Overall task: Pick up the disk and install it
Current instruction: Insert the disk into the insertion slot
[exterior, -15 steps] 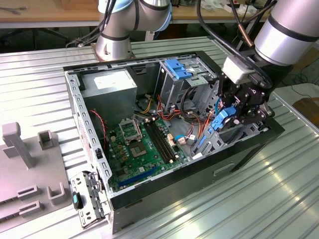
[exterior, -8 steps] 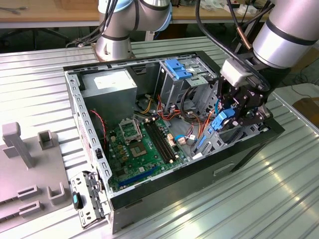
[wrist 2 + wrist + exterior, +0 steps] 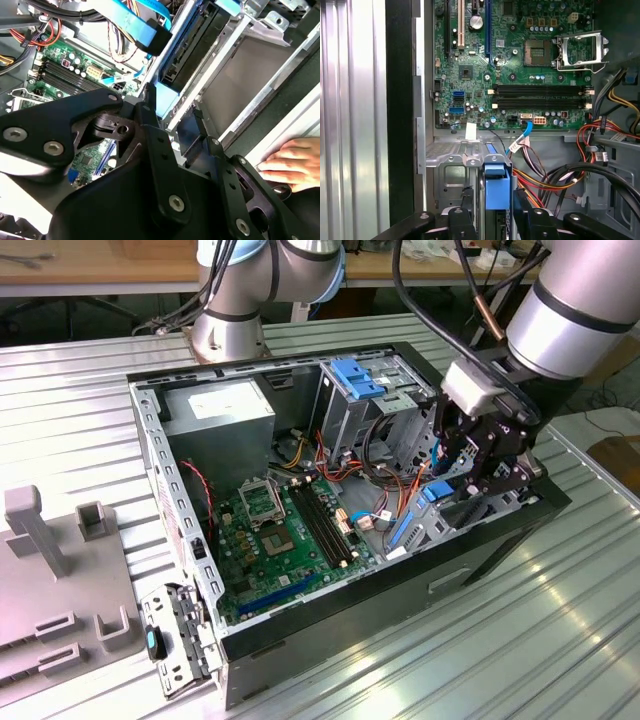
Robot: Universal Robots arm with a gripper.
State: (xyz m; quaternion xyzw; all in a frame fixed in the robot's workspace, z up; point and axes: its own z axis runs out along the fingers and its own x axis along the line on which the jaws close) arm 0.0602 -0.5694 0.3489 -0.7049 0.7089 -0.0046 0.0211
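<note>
I count one disk. It stands on edge in the drive cage at the rim of the open case, blue carrier tab uppermost. In the first wrist view my one gripper is part open around it, a black finger on each side. There is one power supply, whose white label I cannot read. I also see one processor socket, four memory slots and one blue bracket on the upper bay. Room is tight, with the case wall just beside the cage and a bundle of cables crowding the other side. One hand rests near the cage. The ribbed table lies open around the case.
</note>
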